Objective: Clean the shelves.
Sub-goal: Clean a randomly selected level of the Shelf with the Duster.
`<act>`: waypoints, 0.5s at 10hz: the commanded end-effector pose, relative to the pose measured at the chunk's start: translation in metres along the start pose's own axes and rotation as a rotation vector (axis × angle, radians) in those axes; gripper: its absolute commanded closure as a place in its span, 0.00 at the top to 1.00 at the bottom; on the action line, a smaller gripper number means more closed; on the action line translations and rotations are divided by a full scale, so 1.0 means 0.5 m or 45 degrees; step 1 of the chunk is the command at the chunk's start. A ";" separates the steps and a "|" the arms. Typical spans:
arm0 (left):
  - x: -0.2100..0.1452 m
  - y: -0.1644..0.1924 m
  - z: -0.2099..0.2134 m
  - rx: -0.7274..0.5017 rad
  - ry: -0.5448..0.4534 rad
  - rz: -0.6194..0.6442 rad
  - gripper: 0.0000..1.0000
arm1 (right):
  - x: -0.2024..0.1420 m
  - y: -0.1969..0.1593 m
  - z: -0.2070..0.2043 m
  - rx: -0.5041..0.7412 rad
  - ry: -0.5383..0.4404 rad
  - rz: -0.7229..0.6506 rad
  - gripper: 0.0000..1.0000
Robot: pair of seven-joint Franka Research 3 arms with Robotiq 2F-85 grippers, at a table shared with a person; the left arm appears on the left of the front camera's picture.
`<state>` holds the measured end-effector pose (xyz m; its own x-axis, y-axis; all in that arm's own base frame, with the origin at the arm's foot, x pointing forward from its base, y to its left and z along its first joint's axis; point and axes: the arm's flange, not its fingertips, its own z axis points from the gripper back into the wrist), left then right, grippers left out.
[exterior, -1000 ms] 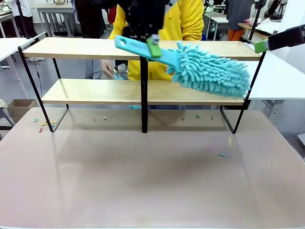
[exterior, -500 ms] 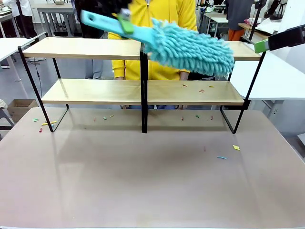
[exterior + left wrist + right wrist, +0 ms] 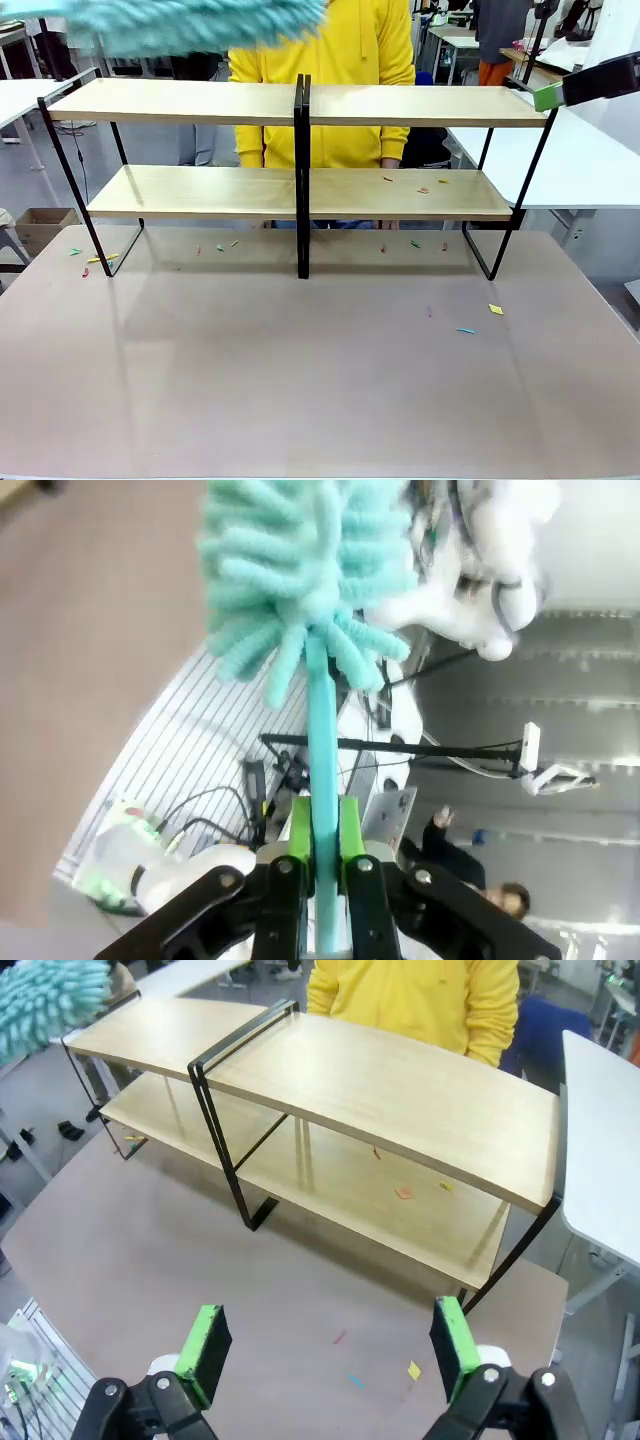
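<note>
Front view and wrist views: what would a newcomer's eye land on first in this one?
The fluffy teal duster, clamped by its handle in the left gripper and, in the front view, a blur above the top left board of the shelves. Next, the person in a yellow top standing behind the shelves, and the small coloured scraps on the lower right board, with more on the table; the right gripper stands open.

Lab-style workroom, rows of white worktables [image 3: 590, 160], loose cables [image 3: 190, 818]

Front camera faces the shelves [image 3: 200, 190] head-on across the table; right wrist camera overlooks them from above
</note>
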<state>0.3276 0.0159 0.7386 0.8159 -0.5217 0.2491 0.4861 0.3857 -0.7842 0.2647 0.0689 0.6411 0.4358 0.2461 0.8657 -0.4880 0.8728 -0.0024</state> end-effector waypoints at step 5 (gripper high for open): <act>-0.394 0.230 0.126 -0.364 -1.184 0.262 0.12 | 0.001 -0.002 0.001 0.004 -0.004 -0.005 1.00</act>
<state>0.2258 0.2196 0.6345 0.9161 0.1304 0.3791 0.3453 0.2235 -0.9115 0.2646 0.0690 0.6413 0.4355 0.2462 0.8659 -0.4881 0.8728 -0.0027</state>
